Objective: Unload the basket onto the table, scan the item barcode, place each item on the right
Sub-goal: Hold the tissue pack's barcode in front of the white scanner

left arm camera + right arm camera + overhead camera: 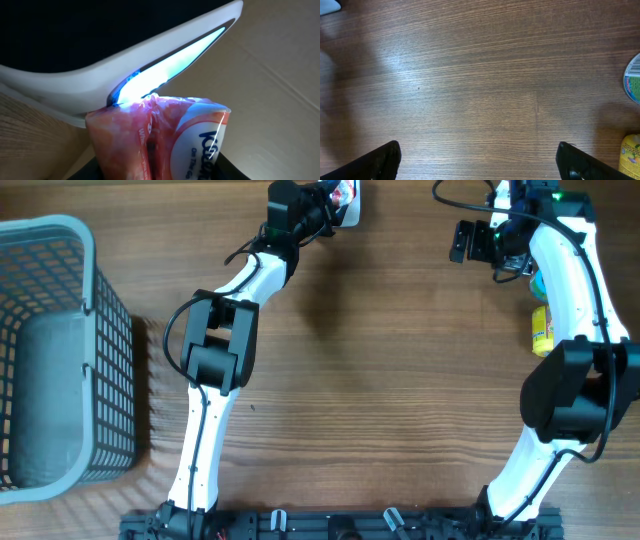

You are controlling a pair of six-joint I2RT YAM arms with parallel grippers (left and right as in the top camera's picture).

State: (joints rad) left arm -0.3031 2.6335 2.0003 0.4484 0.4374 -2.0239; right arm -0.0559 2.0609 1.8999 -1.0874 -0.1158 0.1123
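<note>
The pink packet is held at the far edge of the table, clamped in the left gripper and pushed up to the white scanner so its blue light can read it. The right gripper is held wide open and empty, out of the way.

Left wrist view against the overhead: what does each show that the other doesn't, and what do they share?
Only the left wrist view: the scanner's blue-white window, lit, just above the crimped end of the pink packet, plus the print on the packet's label. Only the overhead: the grey basket at the left side of the table, the right arm, and a yellow bottle beside it. Both: the scanner's white edge and the pink packet held by the left gripper at the table's far edge.
</note>
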